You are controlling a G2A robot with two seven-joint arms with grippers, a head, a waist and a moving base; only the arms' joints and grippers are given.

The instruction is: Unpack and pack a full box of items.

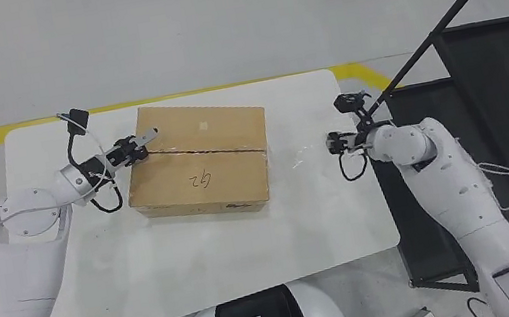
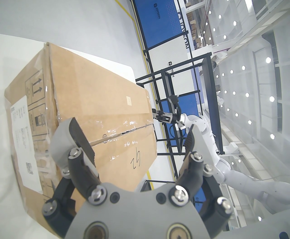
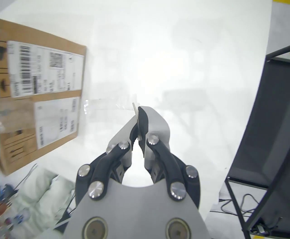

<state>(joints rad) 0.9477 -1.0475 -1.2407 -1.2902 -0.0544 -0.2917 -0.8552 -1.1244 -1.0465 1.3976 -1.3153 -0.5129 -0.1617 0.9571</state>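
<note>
Closed brown cardboard box (image 1: 200, 163) sits on white worktop (image 1: 325, 218), centre-left of the top view, flaps down, long seam running left to right, handwritten mark on the lower flap. Left wrist view: box (image 2: 97, 106) takes up left and centre of frame, shiny clear tape along the seam looks split partway, white label and printed arrows on the near end face. Left end effector (image 1: 142, 141) is at the left end of the seam, upper-left corner of the box in the top view; in its own view the left end effector (image 2: 132, 126) is released, fingers spread wide, one dark pad (image 2: 79, 138) over the box top just beside the seam, contact cannot tell. Right end effector (image 1: 335, 141) is over bare worktop right of the box, well apart from it. Right wrist view: right end effector (image 3: 138, 113) is clenched on a thin pale strip (image 3: 135, 110), looks like tape, with a faint clear film trailing toward the box (image 3: 40, 90) at left of frame, which shows two white barcode labels. Black metal rack (image 1: 493, 68) stands at the right of the worktop.
</note>
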